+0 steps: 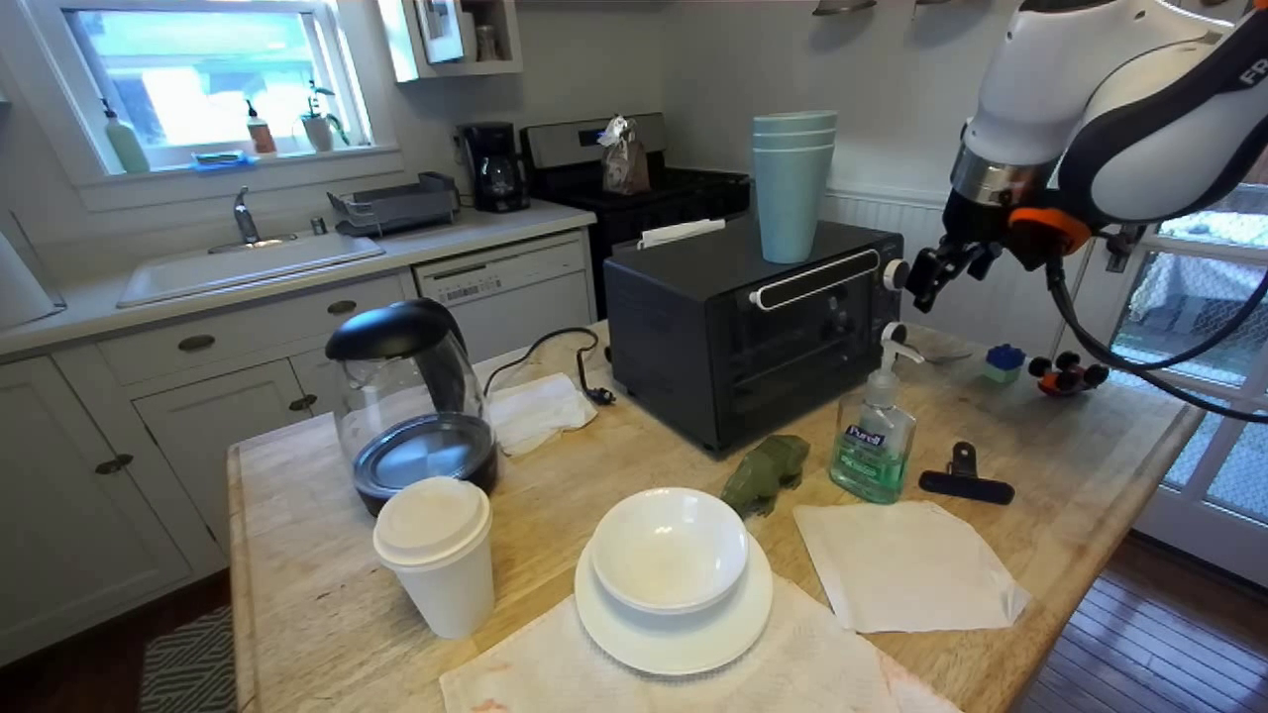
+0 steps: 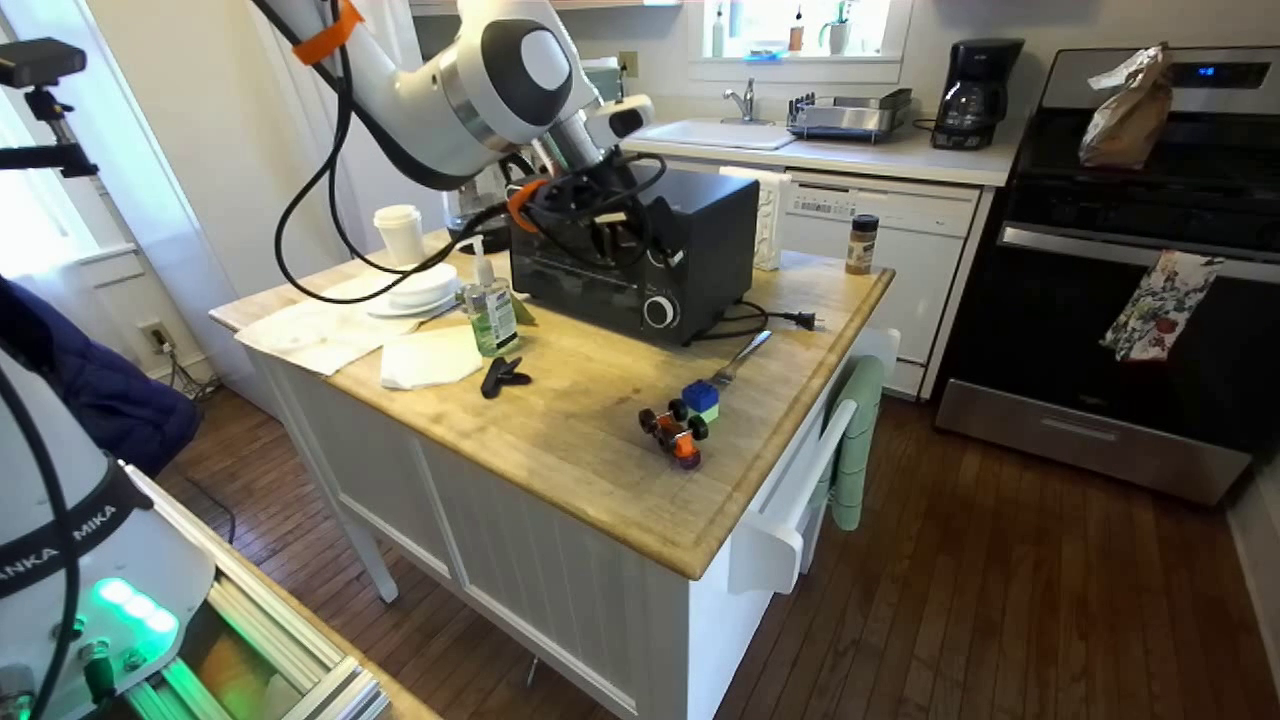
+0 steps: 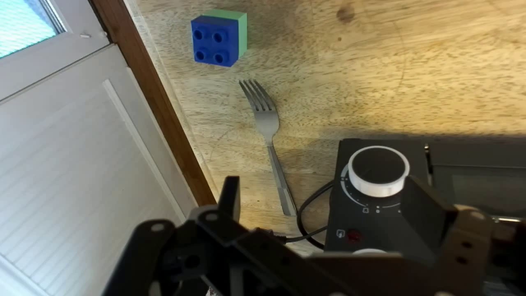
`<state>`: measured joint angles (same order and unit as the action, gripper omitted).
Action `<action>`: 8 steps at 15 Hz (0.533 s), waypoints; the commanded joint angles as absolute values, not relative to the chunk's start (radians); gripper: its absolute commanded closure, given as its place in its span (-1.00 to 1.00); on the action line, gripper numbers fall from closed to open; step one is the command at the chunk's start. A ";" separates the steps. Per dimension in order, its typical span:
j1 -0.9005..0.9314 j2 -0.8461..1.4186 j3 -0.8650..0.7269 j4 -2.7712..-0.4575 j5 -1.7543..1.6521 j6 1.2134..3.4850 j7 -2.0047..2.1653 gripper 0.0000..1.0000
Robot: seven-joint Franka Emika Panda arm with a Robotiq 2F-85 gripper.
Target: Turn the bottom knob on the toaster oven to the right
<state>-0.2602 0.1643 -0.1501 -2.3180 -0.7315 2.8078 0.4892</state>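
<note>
The black toaster oven stands on the wooden table; it also shows in an exterior view. Its bottom knob is round with a white rim and dark face. In the wrist view the bottom knob lies right of centre, and the upper knob is mostly hidden behind my gripper. My gripper is open, with nothing between its fingers. Its right finger overlaps the bottom knob's edge in the wrist view; I cannot tell whether they touch. In an exterior view my gripper is beside the oven front, at upper-knob height.
Light blue cups stand stacked on the oven. A Purell bottle stands before it. A fork, a blue-green block, a toy car and a black clip lie on the table. A cord runs beside the oven.
</note>
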 commanded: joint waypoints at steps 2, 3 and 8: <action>-0.211 0.081 -0.186 -2.360 -0.593 2.751 0.336 -1.00; -0.206 0.072 -0.189 -2.359 -0.579 2.740 0.316 -1.00; -0.202 0.021 -0.189 -2.356 -0.494 2.665 0.222 -1.00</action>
